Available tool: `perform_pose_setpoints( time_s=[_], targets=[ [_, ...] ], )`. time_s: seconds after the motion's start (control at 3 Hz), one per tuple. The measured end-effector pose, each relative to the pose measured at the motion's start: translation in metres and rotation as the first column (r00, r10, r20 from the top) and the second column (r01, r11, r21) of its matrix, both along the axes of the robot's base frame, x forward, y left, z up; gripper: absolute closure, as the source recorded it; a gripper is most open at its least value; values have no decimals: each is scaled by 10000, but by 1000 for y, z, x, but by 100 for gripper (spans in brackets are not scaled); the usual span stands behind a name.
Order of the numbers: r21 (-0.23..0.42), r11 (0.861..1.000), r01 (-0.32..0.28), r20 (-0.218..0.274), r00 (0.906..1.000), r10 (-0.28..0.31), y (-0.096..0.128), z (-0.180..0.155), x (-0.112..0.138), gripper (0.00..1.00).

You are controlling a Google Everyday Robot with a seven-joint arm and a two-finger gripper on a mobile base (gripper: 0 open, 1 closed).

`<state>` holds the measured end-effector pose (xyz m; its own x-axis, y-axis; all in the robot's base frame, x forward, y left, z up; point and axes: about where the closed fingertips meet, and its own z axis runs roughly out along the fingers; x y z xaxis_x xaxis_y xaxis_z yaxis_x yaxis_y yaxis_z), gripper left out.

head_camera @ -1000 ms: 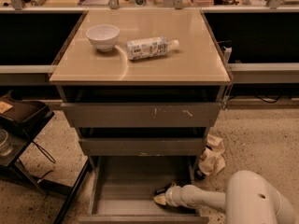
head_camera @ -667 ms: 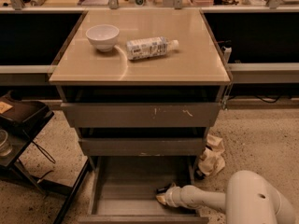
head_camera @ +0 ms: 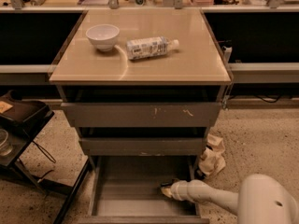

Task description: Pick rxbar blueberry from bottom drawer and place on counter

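Observation:
The bottom drawer (head_camera: pixel 126 190) stands pulled open at the foot of the cabinet, a shallow grey tray with a bare floor. My white arm reaches in from the lower right, and the gripper (head_camera: pixel 167 190) is low at the drawer's right side, by a small dark and yellowish patch. The rxbar blueberry is not clearly visible; it may be hidden under the gripper. The beige counter (head_camera: pixel 187 59) tops the cabinet.
On the counter lie a white bowl (head_camera: pixel 103 35) and a clear bottle (head_camera: pixel 150 47) on its side. Two closed grey drawer fronts (head_camera: pixel 140 115) sit above the open drawer. A dark side stand (head_camera: pixel 21 120) is at the left. Crumpled paper (head_camera: pixel 212 155) lies on the floor at the right.
The gripper has shifted slightly to the right inside the drawer. Nothing else has moved.

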<state>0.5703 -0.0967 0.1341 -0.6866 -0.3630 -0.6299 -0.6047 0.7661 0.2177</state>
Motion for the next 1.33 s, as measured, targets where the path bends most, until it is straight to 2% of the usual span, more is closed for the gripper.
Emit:
perform_pose_setpoints(
  time_s=[0.33, 0.67, 1.0, 1.33],
  targets=[
    [471, 9942, 966, 874, 9911, -1004, -67, 58, 60, 100],
    [870, 9803, 1773, 1132, 9759, -1865, -141, 112, 96, 100],
    [869, 9803, 1773, 1131, 9759, -1865, -141, 112, 95, 100],
    [600, 9799, 1900, 1078, 9747, -1956, -148, 118, 76, 100]
  ],
)
